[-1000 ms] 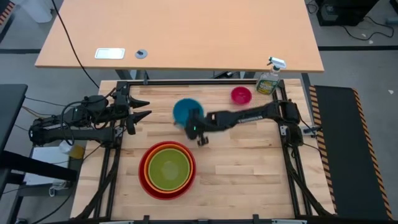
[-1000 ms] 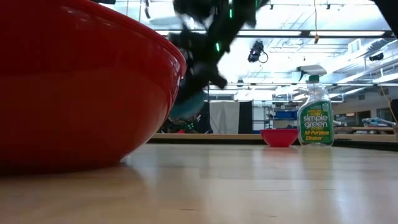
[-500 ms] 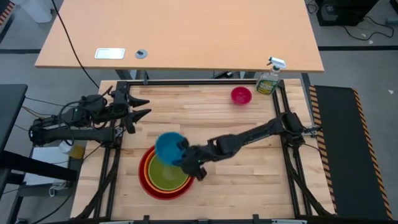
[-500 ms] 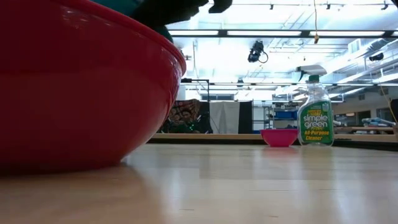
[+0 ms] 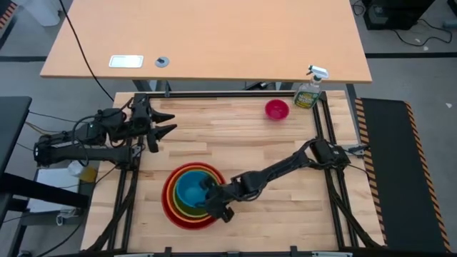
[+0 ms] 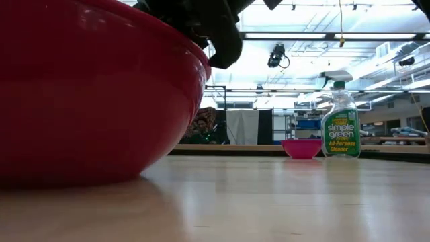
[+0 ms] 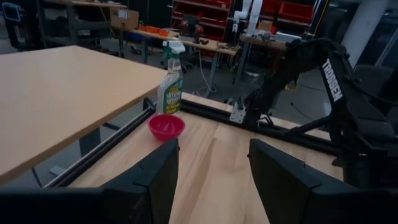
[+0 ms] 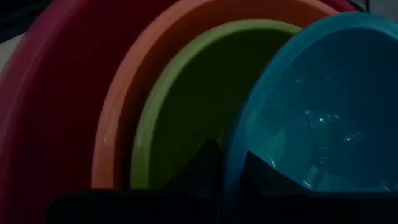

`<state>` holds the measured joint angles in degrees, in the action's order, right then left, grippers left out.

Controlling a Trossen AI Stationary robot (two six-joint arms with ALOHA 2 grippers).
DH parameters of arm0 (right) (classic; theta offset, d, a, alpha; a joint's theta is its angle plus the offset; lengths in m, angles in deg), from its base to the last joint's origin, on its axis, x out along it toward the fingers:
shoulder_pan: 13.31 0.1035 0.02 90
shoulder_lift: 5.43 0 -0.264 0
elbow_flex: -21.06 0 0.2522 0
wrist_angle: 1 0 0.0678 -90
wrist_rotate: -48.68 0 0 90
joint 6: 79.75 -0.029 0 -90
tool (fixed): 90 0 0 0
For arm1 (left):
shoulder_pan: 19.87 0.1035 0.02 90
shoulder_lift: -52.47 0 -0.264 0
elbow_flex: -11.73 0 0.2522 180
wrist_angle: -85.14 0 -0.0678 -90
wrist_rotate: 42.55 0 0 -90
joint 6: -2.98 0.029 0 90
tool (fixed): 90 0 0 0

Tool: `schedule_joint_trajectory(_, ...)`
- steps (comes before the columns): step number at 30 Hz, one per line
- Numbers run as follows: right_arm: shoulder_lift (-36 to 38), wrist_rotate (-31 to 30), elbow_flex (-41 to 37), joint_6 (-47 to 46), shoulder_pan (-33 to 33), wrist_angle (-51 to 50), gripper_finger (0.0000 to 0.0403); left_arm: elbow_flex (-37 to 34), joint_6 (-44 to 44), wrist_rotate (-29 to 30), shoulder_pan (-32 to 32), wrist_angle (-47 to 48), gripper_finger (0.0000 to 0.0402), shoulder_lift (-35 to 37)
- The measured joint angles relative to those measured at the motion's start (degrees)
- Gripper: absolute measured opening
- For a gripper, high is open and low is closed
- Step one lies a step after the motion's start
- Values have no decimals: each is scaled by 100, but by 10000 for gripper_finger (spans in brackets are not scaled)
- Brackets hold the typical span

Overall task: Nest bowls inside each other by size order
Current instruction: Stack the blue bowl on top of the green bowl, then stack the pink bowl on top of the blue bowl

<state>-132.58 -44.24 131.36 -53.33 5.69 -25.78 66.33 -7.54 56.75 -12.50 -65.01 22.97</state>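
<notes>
Blue bowl (image 5: 189, 190) sits inside the lime green bowl (image 5: 187, 208), itself nested in the orange bowl (image 5: 173, 182) and red bowl (image 5: 166, 200), its rim pinched by the right gripper (image 5: 211, 203). Well apart, the magenta pink bowl (image 5: 276, 109) stands beside the spray bottle (image 5: 309, 91). The left gripper (image 5: 163, 123) waits spread open at the table's left edge

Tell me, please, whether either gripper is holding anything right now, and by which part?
The right gripper holds the blue bowl by its rim, one finger on each side of the wall, inside the lime green bowl. The left gripper is open and empty.
</notes>
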Motion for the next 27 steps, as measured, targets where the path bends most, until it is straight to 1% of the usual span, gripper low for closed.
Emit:
schedule_joint_trajectory(5,8,52,2,29,-2,1,65,0,2,0,0,-3,199,-59)
schedule_joint_trajectory(8,48,223,0,18,-4,4,92,0,6,0,-2,-1,199,-57)
schedule_joint_trajectory(11,107,253,0,-54,-2,3,122,0,76,0,0,-3,199,-51)
schedule_joint_trajectory(16,393,226,242,-246,-2,-538,157,0,83,-4,-2,36,199,-51)
schedule_joint_trajectory(18,572,41,430,-247,-2,-1014,164,0,83,-8,-10,38,199,-51)
schedule_joint_trajectory(20,778,-283,516,-247,0,-1454,165,0,96,-9,-28,52,199,-51)
schedule_joint_trajectory(25,1270,-948,518,-384,-191,-2402,163,0,210,-15,-63,56,199,-51)
schedule_joint_trajectory(27,1460,-1174,437,-537,-344,-2605,162,0,216,-15,-63,71,199,-51)
